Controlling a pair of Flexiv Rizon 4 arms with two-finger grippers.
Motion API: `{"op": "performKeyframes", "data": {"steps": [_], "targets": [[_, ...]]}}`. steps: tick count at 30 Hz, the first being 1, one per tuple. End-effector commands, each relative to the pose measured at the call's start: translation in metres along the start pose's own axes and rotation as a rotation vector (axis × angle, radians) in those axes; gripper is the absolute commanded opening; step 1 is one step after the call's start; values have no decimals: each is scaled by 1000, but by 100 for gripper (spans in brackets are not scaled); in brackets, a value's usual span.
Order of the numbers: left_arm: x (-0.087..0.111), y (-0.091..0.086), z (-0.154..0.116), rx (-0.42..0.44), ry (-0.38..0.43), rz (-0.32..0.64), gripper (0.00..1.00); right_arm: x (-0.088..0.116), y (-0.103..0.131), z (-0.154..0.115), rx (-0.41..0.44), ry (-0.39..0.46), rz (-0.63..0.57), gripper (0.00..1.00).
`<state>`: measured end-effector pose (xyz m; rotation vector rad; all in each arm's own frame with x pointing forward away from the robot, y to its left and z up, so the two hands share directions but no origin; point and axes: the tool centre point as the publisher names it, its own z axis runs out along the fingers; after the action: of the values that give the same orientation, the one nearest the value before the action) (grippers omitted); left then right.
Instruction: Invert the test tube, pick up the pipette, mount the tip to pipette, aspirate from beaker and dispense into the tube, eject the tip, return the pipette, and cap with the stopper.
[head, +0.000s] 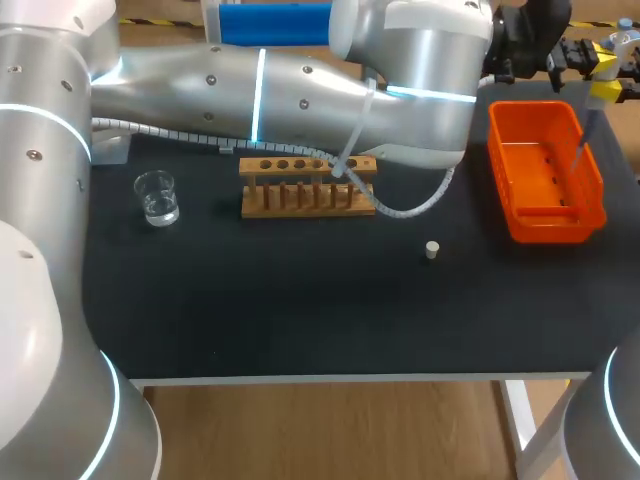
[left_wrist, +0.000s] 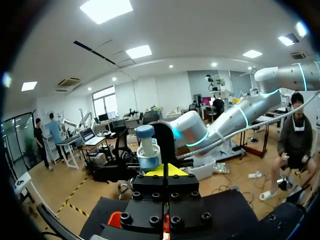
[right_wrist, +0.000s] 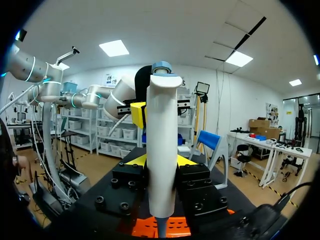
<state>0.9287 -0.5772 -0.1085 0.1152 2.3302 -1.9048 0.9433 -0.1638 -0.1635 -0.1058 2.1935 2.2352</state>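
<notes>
R gripper (right_wrist: 160, 161) clamped on 1 pipette (right_wrist: 161, 135) — long axis upright, blue-capped end up, tip down over 1 orange bin (head: 545, 228) (far right of table (head: 300, 310)). L gripper (left_wrist: 165, 170) tips pressed together, empty, just beside pipette's top. Also 1 beaker (head: 157, 197), 1 wooden rack (head: 300, 203), 1 stopper (head: 432, 250) — all well apart.

left arm (head: 300, 85) crossing above rack (head: 300, 197), stopper (head: 432, 250) mid-table

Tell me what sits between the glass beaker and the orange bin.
The wooden test tube rack stands there, seen in the head view; a small stopper lies slightly nearer the front.
</notes>
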Motion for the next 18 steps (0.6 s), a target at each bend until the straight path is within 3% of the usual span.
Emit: {"op": "performKeyframes", "data": {"steps": [1,8,18], "targets": [[4,1,0,147,-116,3,0,1,0,0,2,1,0,0],[7,-16,-4,162,-127,16,0,1,0,0,2,1,0,0],[6,-23,-9,151,-144,27,0,1,0,0,2,1,0,0]]}}
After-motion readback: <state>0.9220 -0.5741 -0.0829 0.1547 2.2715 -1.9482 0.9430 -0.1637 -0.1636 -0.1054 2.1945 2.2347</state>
